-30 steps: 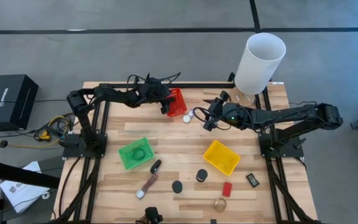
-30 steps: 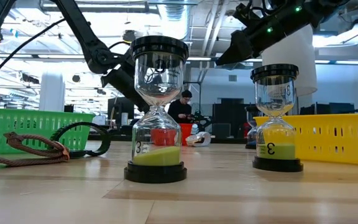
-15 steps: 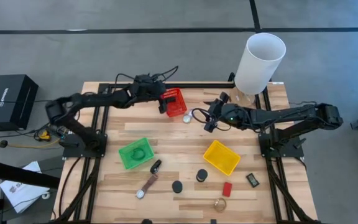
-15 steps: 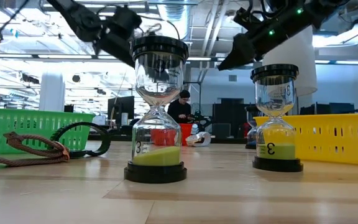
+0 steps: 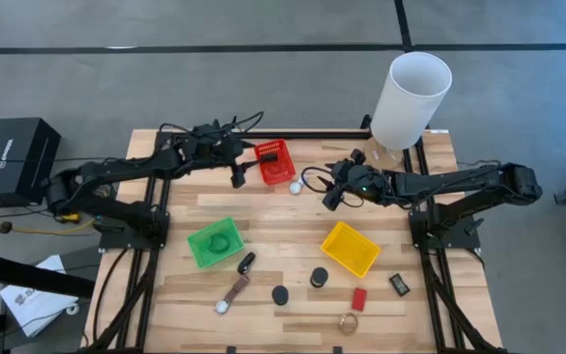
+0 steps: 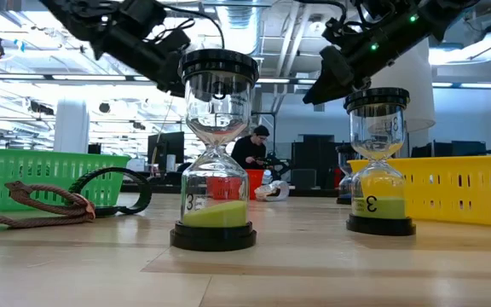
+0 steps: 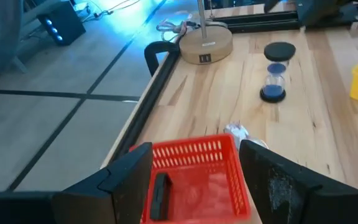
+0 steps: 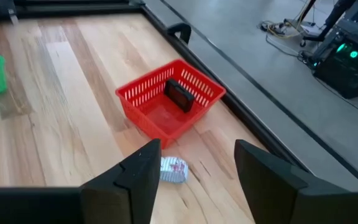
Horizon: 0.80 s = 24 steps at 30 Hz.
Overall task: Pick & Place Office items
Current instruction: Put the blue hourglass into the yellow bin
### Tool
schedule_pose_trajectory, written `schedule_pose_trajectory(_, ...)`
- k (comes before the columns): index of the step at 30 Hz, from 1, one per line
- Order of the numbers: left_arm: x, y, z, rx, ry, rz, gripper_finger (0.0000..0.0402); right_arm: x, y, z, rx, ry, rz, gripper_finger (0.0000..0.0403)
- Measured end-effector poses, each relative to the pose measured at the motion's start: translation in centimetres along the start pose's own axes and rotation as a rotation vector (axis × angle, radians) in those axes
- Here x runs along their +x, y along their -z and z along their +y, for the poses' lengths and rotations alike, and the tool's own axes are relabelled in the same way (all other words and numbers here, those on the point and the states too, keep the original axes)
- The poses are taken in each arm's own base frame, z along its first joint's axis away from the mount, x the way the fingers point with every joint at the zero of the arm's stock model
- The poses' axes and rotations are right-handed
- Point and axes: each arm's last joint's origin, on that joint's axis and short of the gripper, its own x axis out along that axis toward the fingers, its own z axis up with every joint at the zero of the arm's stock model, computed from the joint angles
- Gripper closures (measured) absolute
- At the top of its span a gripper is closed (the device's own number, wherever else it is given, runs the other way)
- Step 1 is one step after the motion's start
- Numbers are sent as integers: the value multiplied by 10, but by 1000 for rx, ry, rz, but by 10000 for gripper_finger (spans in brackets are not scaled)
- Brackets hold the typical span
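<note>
The red basket (image 5: 276,162) stands near the table's far edge and holds a flat black item (image 7: 160,190), also plain in the right wrist view (image 8: 180,94). My left gripper (image 5: 236,169) hovers open just left of the basket (image 7: 191,168). My right gripper (image 5: 334,189) hovers open to the right of it, above a small white crumpled piece (image 8: 173,169) that lies on the wood (image 5: 295,186). Near the front lie a brown-strapped watch (image 5: 232,293), two black-topped hourglasses (image 5: 280,294) (image 5: 319,277), a red block (image 5: 359,298) and a gold ring (image 5: 348,322).
A green basket (image 5: 214,241) sits left of centre and a yellow basket (image 5: 350,248) right of centre. The tall white lamp (image 5: 411,93) stands at the far right corner, a blue hourglass (image 7: 275,71) near its base. A person shows in the room behind (image 6: 250,149).
My left gripper has risen and drawn back from over the red basket toward the table's left. The basket and the other items stay where they were.
</note>
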Motion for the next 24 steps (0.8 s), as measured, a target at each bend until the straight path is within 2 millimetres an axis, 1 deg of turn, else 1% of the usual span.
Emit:
schedule_pose_trajectory(5,-14,17,-10,-16,14,4,165,3,9,3,-38,6,67,170)
schedule_pose_trajectory(9,-22,32,-18,-61,32,24,165,2,10,2,22,11,84,147)
schedule_pose_trajectory(13,-26,48,-27,-63,56,50,165,-1,9,0,128,12,87,143)
schedule_pose_trajectory(17,-26,60,-34,-55,78,72,165,-2,10,-1,151,11,96,143)
schedule_pose_trajectory(19,-26,62,-35,-50,82,81,165,-3,12,-1,141,14,116,143)
schedule_pose_trajectory(24,-26,60,-35,-47,76,56,165,-2,20,-2,154,35,181,143)
